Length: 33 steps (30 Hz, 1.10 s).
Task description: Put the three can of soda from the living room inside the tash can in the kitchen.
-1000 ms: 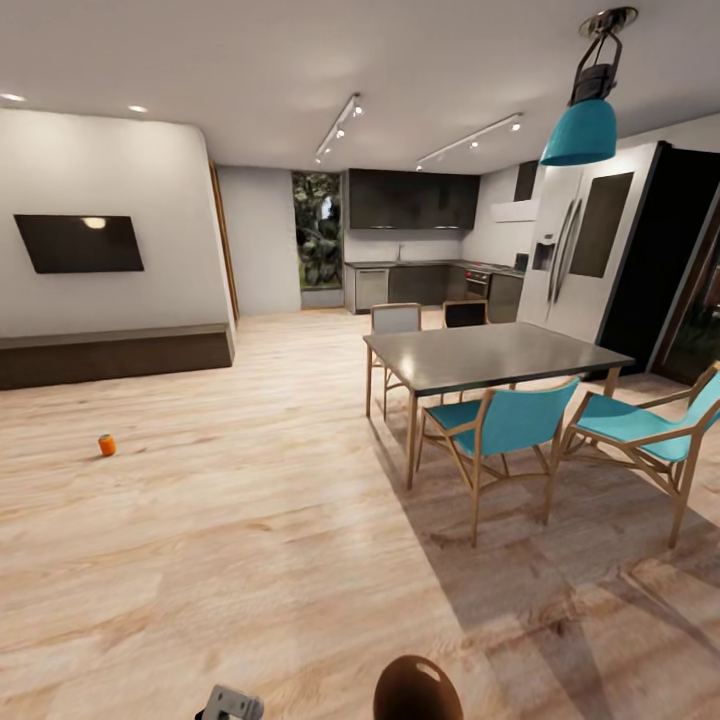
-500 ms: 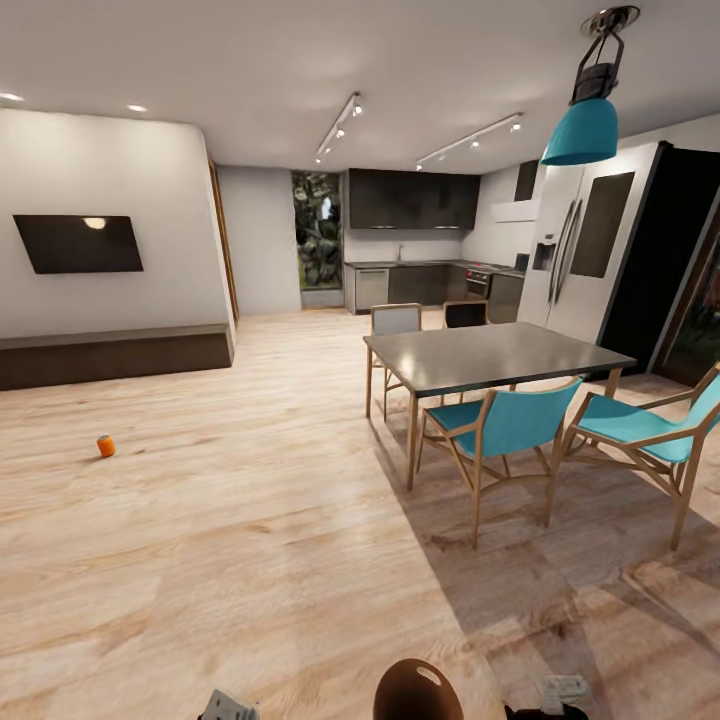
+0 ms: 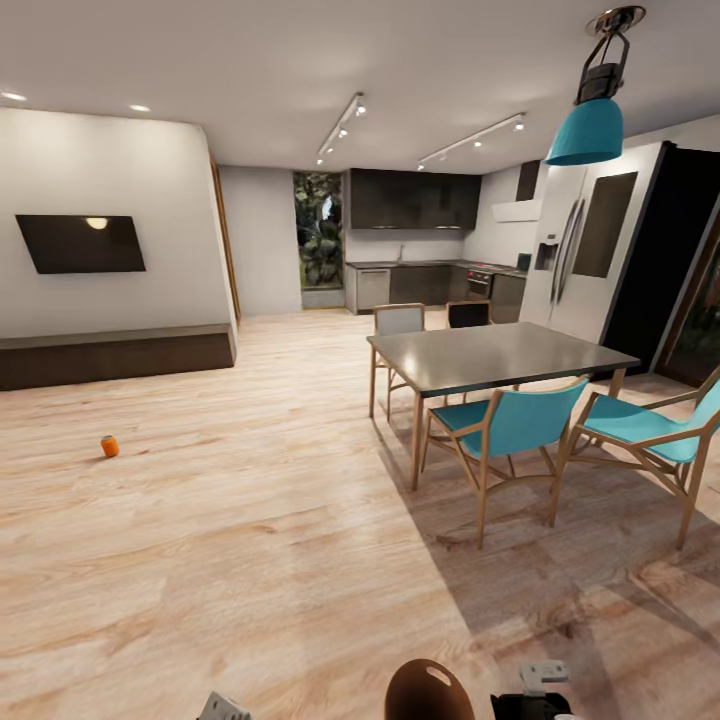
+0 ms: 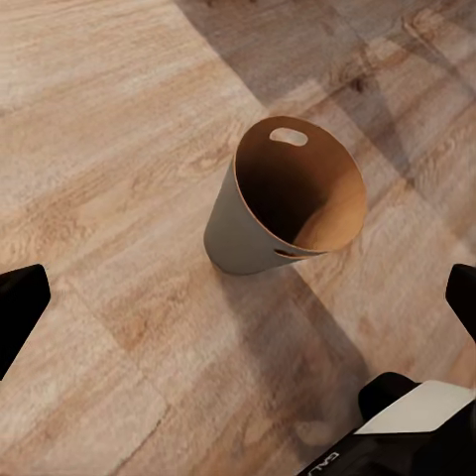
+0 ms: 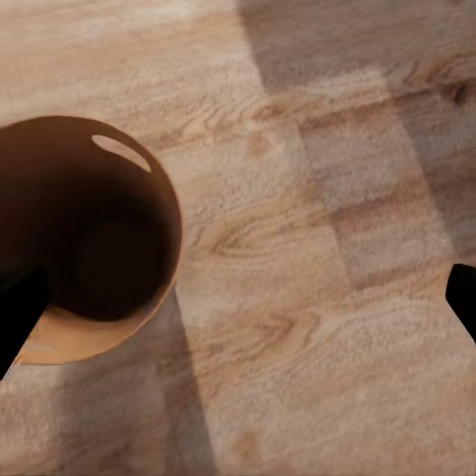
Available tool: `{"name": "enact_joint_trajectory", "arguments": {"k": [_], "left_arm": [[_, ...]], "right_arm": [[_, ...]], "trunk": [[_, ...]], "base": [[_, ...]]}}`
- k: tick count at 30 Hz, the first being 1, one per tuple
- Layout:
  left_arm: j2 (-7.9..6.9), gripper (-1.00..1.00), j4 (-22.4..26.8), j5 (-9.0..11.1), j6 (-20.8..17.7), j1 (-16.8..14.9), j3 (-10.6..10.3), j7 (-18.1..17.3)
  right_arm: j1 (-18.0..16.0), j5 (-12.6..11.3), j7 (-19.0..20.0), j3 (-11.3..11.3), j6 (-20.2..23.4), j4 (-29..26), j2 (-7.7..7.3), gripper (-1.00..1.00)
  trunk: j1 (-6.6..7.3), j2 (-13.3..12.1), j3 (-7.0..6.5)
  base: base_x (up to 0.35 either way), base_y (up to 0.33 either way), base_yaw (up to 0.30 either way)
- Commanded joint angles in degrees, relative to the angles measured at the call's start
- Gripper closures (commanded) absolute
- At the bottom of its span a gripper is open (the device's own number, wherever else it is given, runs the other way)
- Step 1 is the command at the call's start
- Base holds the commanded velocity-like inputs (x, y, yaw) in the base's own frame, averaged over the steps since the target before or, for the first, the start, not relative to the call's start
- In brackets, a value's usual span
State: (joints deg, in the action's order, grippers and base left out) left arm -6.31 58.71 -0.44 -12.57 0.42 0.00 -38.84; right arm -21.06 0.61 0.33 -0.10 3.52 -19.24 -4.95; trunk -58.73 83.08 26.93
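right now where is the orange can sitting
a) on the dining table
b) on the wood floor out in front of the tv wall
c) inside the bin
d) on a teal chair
b: in the head view the orange can stands alone on the plank floor, below the wall tv and well left of the dining table.

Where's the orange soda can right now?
In the head view the orange can of soda stands on the wood floor at the far left, out in front of the low dark TV bench, well away from the dining table.
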Motion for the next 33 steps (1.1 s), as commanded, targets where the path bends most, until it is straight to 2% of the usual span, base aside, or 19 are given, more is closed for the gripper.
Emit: {"name": "enact_joint_trajectory", "arguments": {"k": [1, 20, 33], "left_arm": [[-0.01, -1.0, 0.0, 0.0, 0.0, 0.0, 0.0, 0.0], [-0.02, -1.0, 0.0, 0.0, 0.0, 0.0, 0.0, 0.1], [-0.02, -1.0, 0.1, 0.1, 0.0, 0.0, 0.0, 0.0]], "right_arm": [[0.0, 0.0, 0.0, 0.0, 0.0, 0.1, 0.11, -1.0], [-0.1, 0.0, 0.1, 0.0, -0.1, 0.2, 0.13, -1.0], [-0.1, 0.0, 0.2, 0.0, -0.1, 0.1, 0.12, -1.0]], "trunk": [[0.0, 0.0, 0.0], [0.0, 0.0, 0.0], [0.0, 0.0, 0.0]], "base": [[0.0, 0.111, 0.0], [0.108, -0.008, 0.0], [0.016, -0.011, 0.0]]}}
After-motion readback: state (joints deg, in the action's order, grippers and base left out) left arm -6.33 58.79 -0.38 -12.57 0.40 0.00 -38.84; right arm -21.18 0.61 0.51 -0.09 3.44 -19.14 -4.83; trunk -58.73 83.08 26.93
